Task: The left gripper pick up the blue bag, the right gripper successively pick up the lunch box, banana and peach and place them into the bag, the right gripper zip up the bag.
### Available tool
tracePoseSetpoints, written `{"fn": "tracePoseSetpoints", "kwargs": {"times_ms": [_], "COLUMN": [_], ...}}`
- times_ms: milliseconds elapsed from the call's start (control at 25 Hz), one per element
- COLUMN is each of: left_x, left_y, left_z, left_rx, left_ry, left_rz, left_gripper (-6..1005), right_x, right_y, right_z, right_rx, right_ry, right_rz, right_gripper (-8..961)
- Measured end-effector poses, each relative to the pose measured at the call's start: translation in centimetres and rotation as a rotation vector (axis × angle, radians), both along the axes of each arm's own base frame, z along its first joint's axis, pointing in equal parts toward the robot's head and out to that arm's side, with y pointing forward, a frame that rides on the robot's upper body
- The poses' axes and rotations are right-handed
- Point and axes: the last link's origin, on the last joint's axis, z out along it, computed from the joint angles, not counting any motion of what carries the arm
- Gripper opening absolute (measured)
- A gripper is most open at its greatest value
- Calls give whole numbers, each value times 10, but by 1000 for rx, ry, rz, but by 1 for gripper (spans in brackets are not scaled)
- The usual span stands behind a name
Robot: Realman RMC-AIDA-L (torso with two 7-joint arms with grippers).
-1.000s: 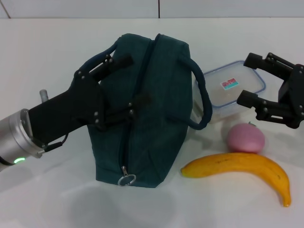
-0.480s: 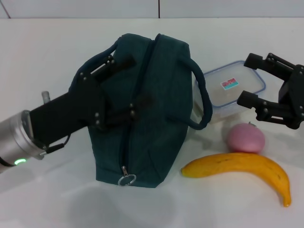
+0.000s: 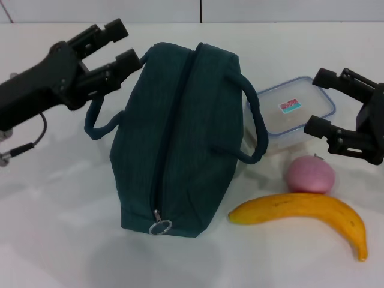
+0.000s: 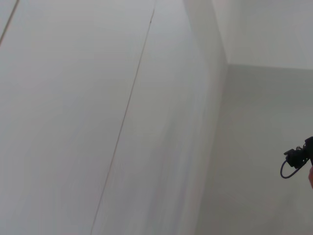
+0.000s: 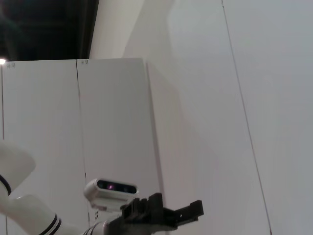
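Note:
The blue bag (image 3: 180, 138) lies on the white table with its zip shut and the ring pull (image 3: 160, 227) at the near end. Its left handle (image 3: 96, 125) droops beside it. My left gripper (image 3: 122, 44) is open and empty, raised by the bag's far left corner, its lower finger close to the fabric. The lunch box (image 3: 292, 111) sits behind the bag's right handle (image 3: 255, 129). My right gripper (image 3: 320, 102) stands open at the box's right end, holding nothing. The peach (image 3: 309, 174) rests in front of the box, with the banana (image 3: 306, 210) nearer still.
A white wall runs along the table's far edge (image 3: 198, 23). Bare table lies to the left of the bag and in front of it. Both wrist views show mostly blank wall panels.
My left gripper has pulled off the bag's left side and moved up and back to the far left. The bag's left handle now shows, drooping. The right gripper has barely moved.

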Motion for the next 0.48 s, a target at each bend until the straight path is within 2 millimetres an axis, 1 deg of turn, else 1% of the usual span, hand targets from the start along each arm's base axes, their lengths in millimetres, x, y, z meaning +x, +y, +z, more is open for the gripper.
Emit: {"fn": "tracePoseSetpoints", "kwargs": {"times_ms": [160,280,400,480], "left_x": [7,15,18,16], "left_y": [13,24,35,40], "left_z": [10,13,13,11], "left_rx": [-67,-94,-116,-133], "left_ry": [-3,4,59,117], "left_rz": [13,7,21,42], "left_gripper": [829,828,826,825], "right_x": [3,3,2,2], "right_y": [-2,-3,-3,-2], "right_z": [0,0,-1,-2], "right_rx": [-2,-2,-6,-9], "right_ry": [0,1,2,2], "right_rz": [-11,-12,-10,-10], "right_gripper": [859,858,857,857]}}
